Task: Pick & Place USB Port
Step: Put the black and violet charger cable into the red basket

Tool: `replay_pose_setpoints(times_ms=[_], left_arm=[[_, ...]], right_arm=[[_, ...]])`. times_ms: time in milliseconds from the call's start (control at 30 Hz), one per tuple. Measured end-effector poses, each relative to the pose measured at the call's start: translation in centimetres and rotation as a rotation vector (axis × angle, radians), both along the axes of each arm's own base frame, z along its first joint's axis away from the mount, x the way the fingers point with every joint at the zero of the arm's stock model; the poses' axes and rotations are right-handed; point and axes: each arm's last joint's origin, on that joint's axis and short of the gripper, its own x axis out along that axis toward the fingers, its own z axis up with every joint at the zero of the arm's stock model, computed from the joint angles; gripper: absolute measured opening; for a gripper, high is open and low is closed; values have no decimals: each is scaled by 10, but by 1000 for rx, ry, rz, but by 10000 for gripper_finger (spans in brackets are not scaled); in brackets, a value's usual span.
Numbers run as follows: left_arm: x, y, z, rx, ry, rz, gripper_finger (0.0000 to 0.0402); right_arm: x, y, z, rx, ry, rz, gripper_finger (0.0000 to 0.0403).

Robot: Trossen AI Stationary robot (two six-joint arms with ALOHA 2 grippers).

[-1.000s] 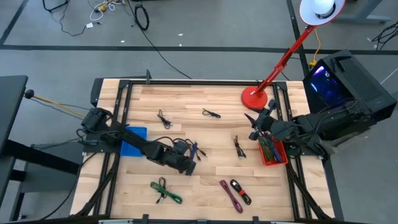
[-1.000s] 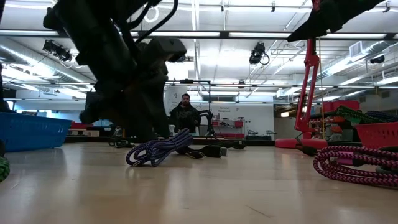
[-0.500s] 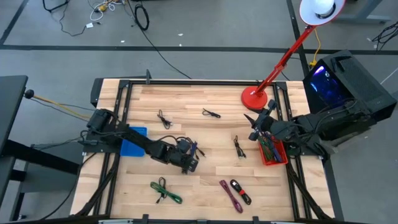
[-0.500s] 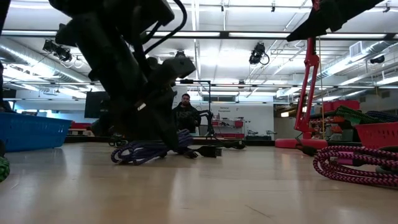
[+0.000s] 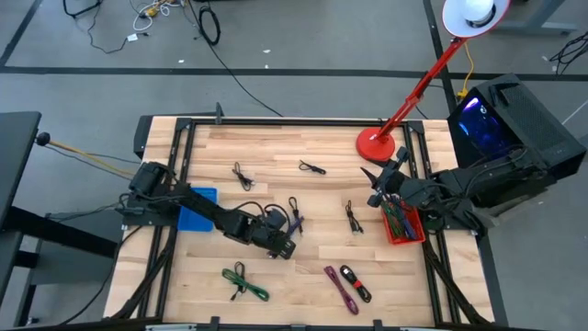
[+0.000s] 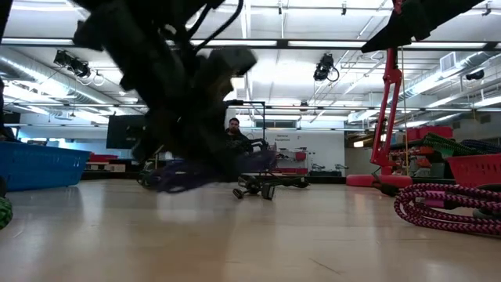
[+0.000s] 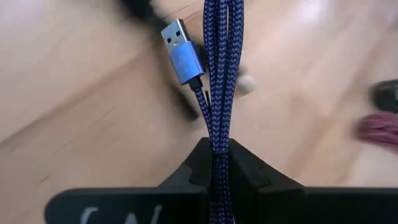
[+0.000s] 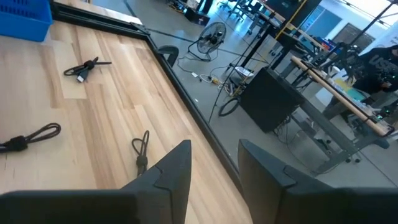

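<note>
High view: left claw (image 5: 287, 241) is over the middle of the wooden table (image 5: 312, 198), at the end of the left arm, which reaches in from the left edge. A blue-purple USB cable (image 5: 294, 218) is held in it, bundled, near a black cable (image 5: 260, 211). The blue bin (image 5: 197, 209) sits at the left edge, partly under the arm. The right claw (image 5: 375, 187) waits at the right edge, above the red bin (image 5: 402, 225), beside the red lamp base (image 5: 376, 145). Other cables are scattered: green (image 5: 243, 282), magenta (image 5: 340, 289) and small black ones farther back.

Low view: the left arm (image 6: 168, 74) is blurred, and the USB cable (image 6: 184, 174) hangs under it, just clear of the table top. A person (image 6: 233, 137) stands in the room behind. A magenta coil (image 6: 446, 208) lies at the right.

Left wrist view: the left claw (image 7: 218, 167) is clamped on the folded USB cable (image 7: 221, 74); both fingers (image 7: 194, 168) press its braided strands between them. The blue plug (image 7: 183, 52) sticks out to one side, above the table.

Right wrist view: the right claw (image 8: 214, 163) has its fingers apart and holds nothing. Three small black cables (image 8: 87, 67) lie on the table ahead.
</note>
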Motion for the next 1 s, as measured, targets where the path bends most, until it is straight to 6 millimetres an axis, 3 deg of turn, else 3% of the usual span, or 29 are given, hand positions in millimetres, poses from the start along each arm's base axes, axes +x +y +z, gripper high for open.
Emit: replay_pose_setpoints(times_ms=[167, 500, 700, 833, 1000], left_arm=[[12, -2, 37, 155, -29, -84, 26], [25, 18, 150, 736, -118, -210, 26], [22, 62, 189, 887, -169, -278, 26], [26, 86, 205, 913, -294, -360, 26], [30, 103, 222, 936, -505, -448, 26]], right_arm=[[0, 1, 0, 50, -27, 9, 131], [7, 5, 3, 180, -105, 107, 131], [19, 12, 22, 206, -281, 283, 131], [25, 17, 37, 149, -390, 420, 131], [27, 16, 48, 52, -467, 440, 131]])
